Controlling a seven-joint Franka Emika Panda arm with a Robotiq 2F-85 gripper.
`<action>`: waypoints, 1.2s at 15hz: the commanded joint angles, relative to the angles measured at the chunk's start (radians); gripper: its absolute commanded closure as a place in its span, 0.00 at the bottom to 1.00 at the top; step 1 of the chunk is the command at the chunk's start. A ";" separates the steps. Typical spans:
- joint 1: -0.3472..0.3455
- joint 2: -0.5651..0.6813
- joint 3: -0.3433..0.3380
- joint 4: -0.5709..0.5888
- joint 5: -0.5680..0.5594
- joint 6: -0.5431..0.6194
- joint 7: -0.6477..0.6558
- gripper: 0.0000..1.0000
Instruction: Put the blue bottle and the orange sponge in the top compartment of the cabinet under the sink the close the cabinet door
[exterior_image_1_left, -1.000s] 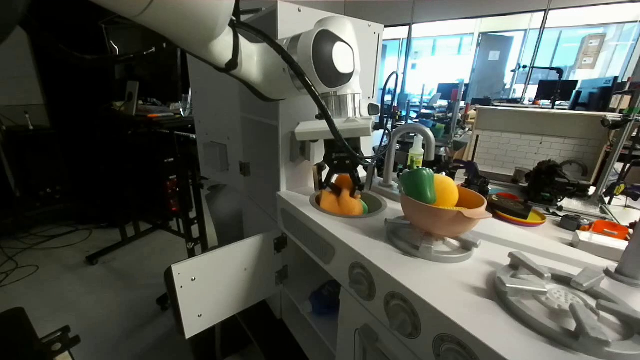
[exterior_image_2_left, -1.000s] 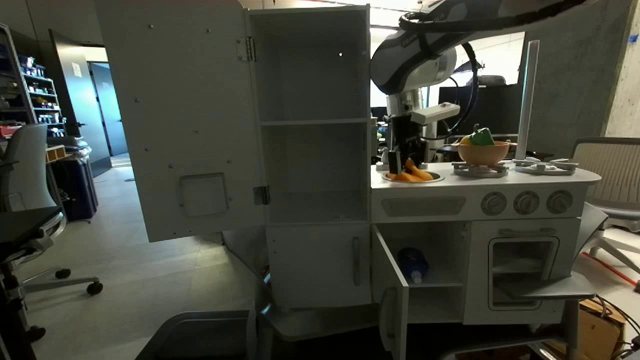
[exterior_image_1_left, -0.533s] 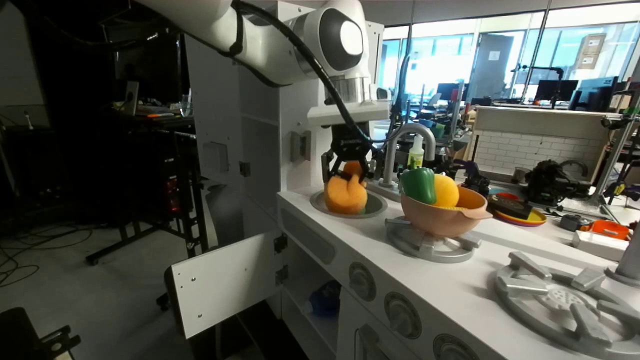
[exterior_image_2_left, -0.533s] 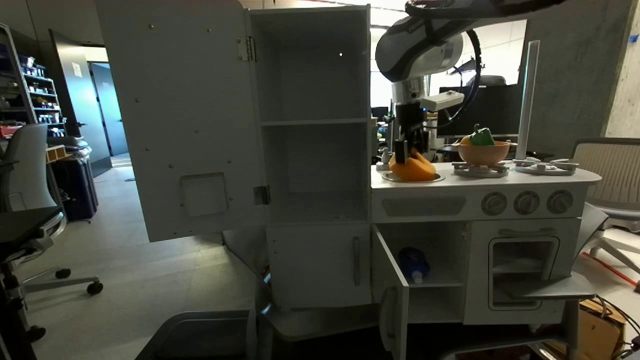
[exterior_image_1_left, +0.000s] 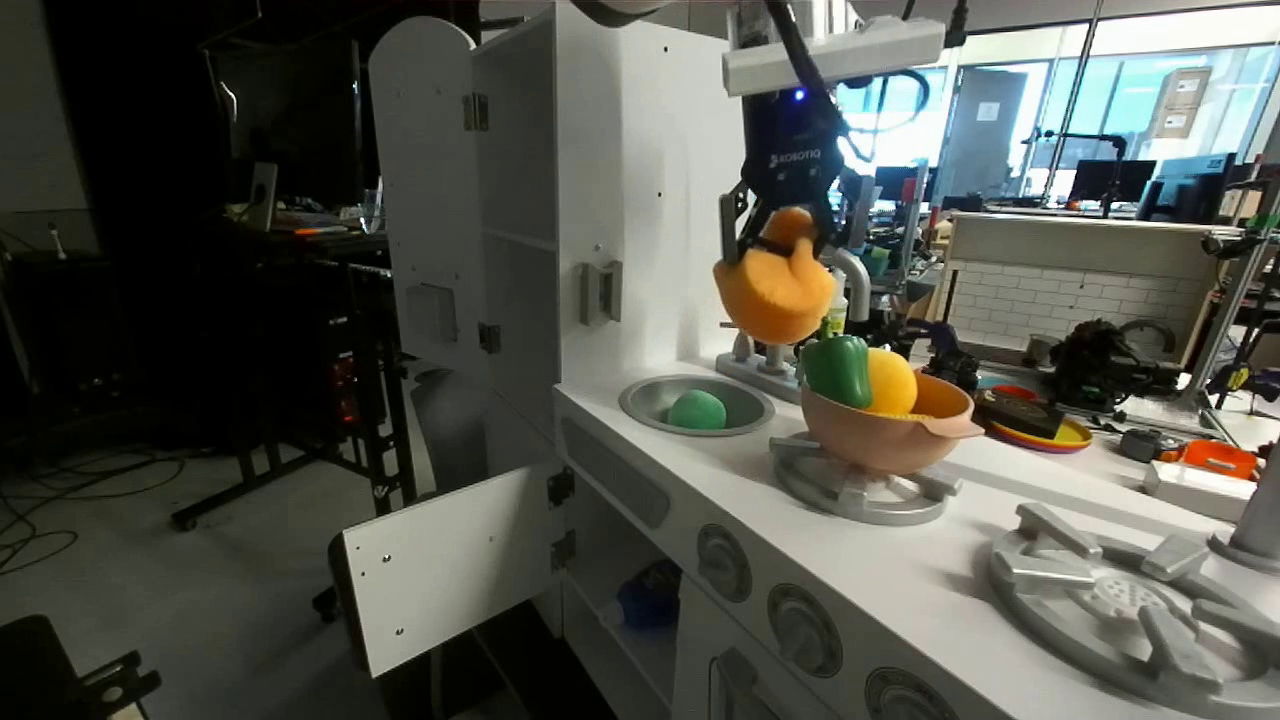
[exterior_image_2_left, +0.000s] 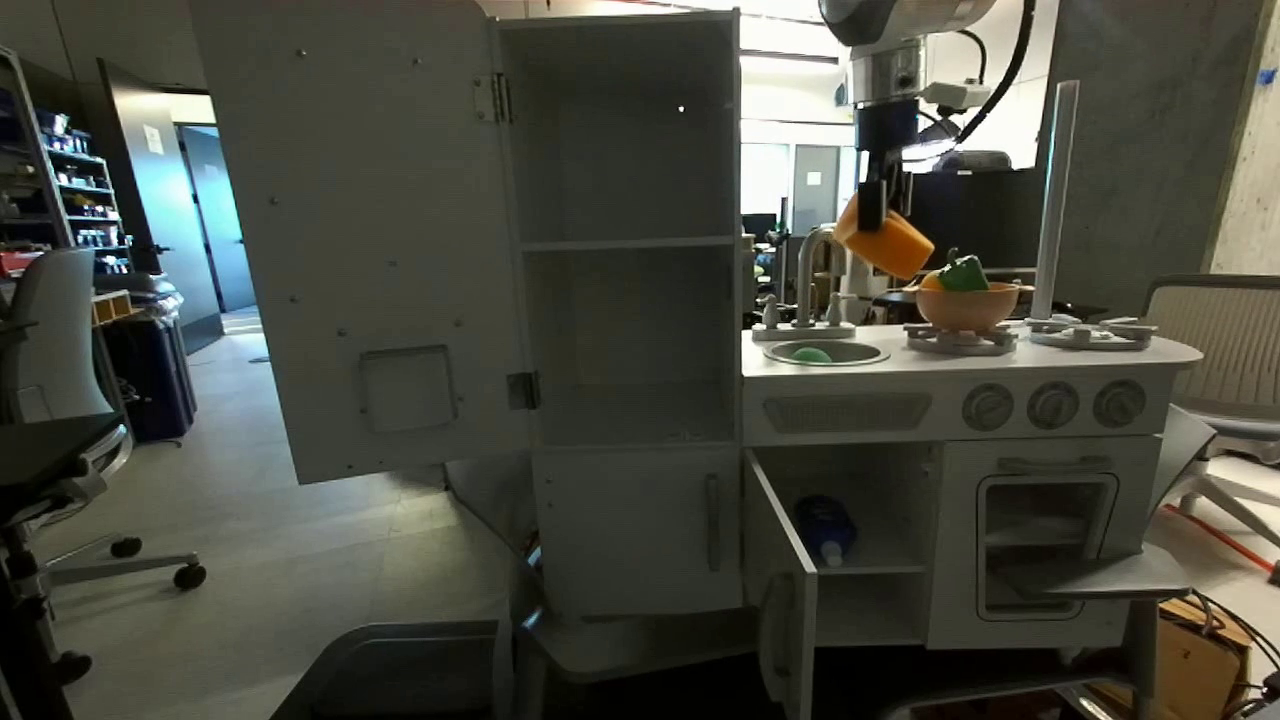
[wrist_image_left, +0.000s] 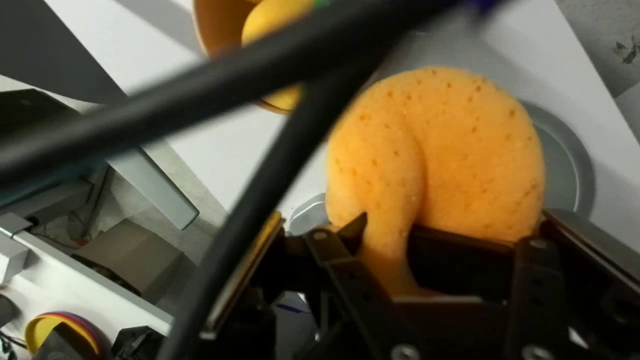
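Observation:
My gripper (exterior_image_1_left: 786, 247) is shut on the orange sponge (exterior_image_1_left: 772, 305), squeezing it in the middle so both ends bulge out. It holds the sponge in the air above the counter, near the faucet and bowl. The sponge also shows in an exterior view (exterior_image_2_left: 893, 247) and in the wrist view (wrist_image_left: 475, 160). The blue bottle (exterior_image_2_left: 826, 528) lies on its side on the upper shelf of the cabinet under the sink, its white cap toward the opening. It is partly hidden in an exterior view (exterior_image_1_left: 652, 597). The cabinet door (exterior_image_1_left: 455, 565) stands wide open in both exterior views.
A round sink (exterior_image_1_left: 632, 410) holds a green ball (exterior_image_1_left: 697, 410); a grey faucet (exterior_image_2_left: 806, 265) stands behind it. A peach bowl (exterior_image_1_left: 880, 445) with a green pepper and yellow fruit stands on a burner. A tall cabinet with an open door (exterior_image_2_left: 390, 230) stands beside the sink.
My gripper has lifted the orange sponge up out of the sink and carried it toward the bowl side. The green ball in the sink is now uncovered. The bottle and doors have not moved.

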 joint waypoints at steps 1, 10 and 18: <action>-0.037 -0.096 0.037 -0.111 0.016 -0.010 -0.128 1.00; -0.035 -0.333 0.060 -0.549 -0.038 0.038 -0.416 1.00; 0.012 -0.536 0.014 -0.948 -0.045 0.259 -0.488 1.00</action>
